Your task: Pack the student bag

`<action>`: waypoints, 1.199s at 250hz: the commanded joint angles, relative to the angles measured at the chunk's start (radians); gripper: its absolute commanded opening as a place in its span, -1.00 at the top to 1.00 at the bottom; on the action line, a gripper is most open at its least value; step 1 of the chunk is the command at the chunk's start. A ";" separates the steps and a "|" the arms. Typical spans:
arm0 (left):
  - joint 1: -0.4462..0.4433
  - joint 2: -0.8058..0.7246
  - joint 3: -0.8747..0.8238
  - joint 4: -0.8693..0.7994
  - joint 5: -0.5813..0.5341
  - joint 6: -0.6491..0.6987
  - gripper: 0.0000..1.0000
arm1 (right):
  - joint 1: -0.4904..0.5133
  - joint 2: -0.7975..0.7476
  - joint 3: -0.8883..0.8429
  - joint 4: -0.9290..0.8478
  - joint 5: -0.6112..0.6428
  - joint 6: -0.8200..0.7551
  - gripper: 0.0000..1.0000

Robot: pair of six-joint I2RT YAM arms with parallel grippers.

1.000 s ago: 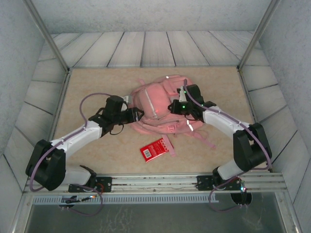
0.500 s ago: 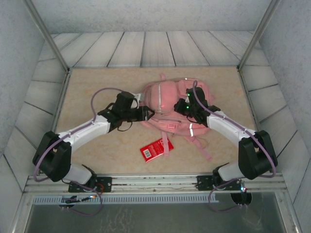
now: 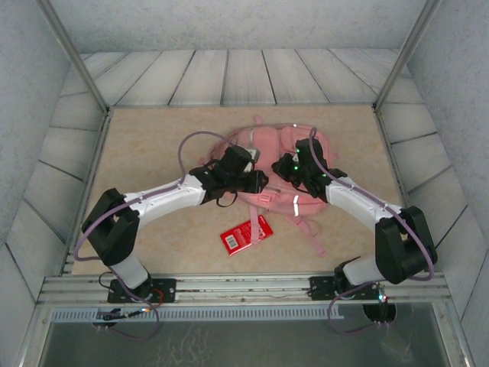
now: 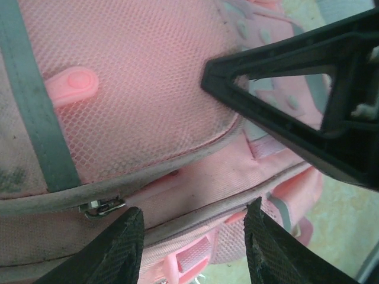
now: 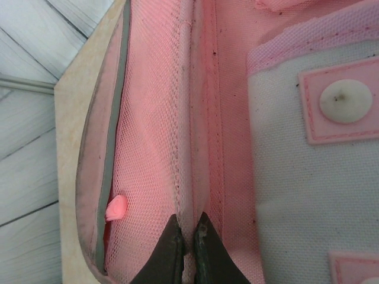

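Right gripper [image 5: 188, 251] first: we see its fingertips pressed together on a raised seam of the student bag [image 5: 225, 118], pinching the pink fabric. Left gripper [image 4: 192, 239] hangs with jaws apart over the bag's zip line, with nothing clasped and a metal zip pull [image 4: 102, 207] just beside one finger. From above, we find the bag lying mid-table [image 3: 145, 138] between both arms. A red booklet [image 3: 246, 233] lies near it, on the side toward the bases.
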 commanded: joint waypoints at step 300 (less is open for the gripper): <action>0.046 0.025 0.035 0.005 -0.160 0.007 0.76 | 0.018 -0.142 -0.004 0.161 -0.221 0.049 1.00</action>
